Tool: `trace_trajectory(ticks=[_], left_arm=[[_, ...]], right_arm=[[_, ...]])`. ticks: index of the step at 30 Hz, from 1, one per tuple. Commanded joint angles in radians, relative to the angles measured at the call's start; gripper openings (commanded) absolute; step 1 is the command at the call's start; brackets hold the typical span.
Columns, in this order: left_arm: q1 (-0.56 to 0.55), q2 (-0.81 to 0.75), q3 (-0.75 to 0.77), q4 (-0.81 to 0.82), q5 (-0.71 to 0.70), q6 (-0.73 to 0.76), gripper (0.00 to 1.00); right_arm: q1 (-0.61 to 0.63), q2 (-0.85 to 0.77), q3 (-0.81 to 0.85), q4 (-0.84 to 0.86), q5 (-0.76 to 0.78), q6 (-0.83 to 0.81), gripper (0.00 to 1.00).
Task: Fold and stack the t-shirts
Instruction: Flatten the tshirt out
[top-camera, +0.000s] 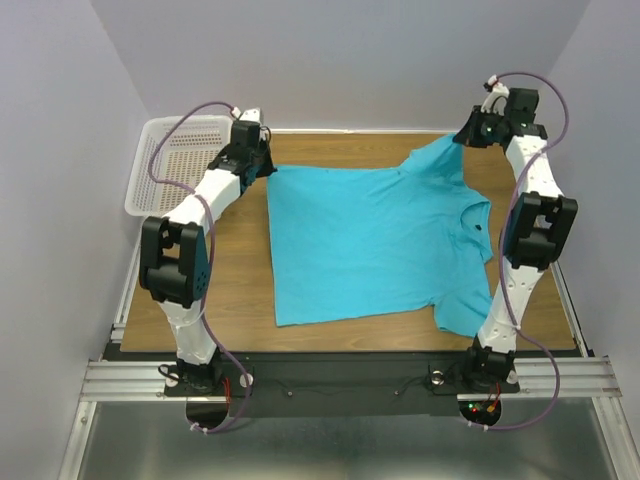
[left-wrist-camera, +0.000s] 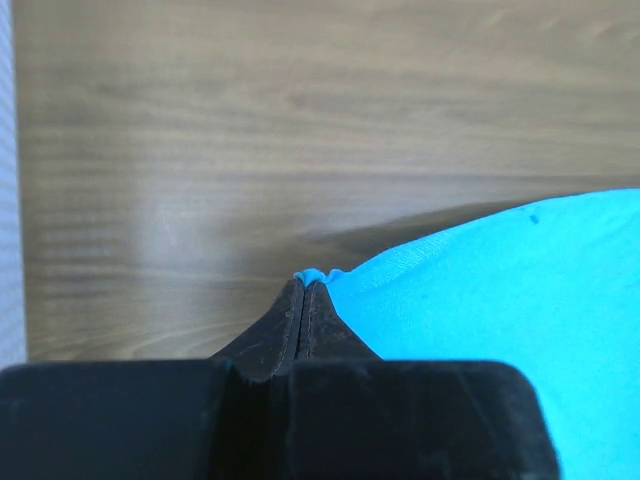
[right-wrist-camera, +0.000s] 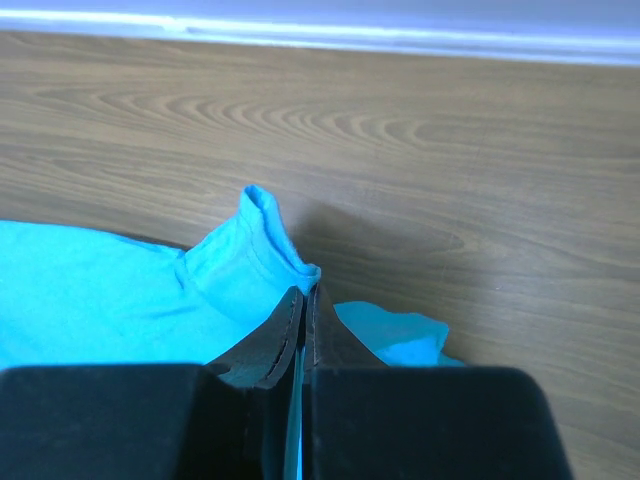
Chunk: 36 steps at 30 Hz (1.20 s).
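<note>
One turquoise t-shirt lies spread on the wooden table, neck toward the right. My left gripper is at its far left corner, shut on the hem corner; a small nub of the t-shirt pokes out past the left gripper. My right gripper is at the far right, shut on the sleeve and holding it lifted off the table. In the right wrist view the t-shirt bunches up around the right gripper.
A white mesh basket stands at the table's far left corner, just behind the left arm. The wooden table shows bare at the left of the shirt and along the back wall.
</note>
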<state>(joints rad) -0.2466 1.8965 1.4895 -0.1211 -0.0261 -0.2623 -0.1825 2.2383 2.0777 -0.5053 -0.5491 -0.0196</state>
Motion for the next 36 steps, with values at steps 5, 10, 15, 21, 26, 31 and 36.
trace_trajectory(ticks=[5,10,15,21,26,31,36], left_arm=[[0.024,-0.247,-0.003,0.149,-0.027,0.012,0.0],[0.058,-0.372,-0.02,0.181,-0.058,0.011,0.0],[0.09,-0.51,-0.029,0.21,-0.066,0.008,0.0],[0.098,-0.642,-0.032,0.262,-0.041,-0.021,0.0],[0.098,-0.769,-0.044,0.313,-0.058,-0.046,0.0],[0.096,-0.894,-0.049,0.353,-0.078,-0.06,0.0],[0.096,-0.97,-0.028,0.345,-0.058,-0.074,0.0]], right_arm=[[-0.037,-0.223,0.054,0.04,-0.098,-0.008,0.01],[-0.069,-0.364,0.079,0.044,-0.123,-0.005,0.01],[-0.17,-0.433,0.229,0.05,-0.184,0.081,0.0],[-0.227,-0.492,0.384,0.057,-0.241,0.167,0.01],[-0.227,-0.611,0.384,0.114,-0.155,0.181,0.01],[-0.229,-0.675,0.528,0.103,0.01,0.178,0.01],[-0.229,-0.726,0.634,0.085,0.141,0.144,0.01]])
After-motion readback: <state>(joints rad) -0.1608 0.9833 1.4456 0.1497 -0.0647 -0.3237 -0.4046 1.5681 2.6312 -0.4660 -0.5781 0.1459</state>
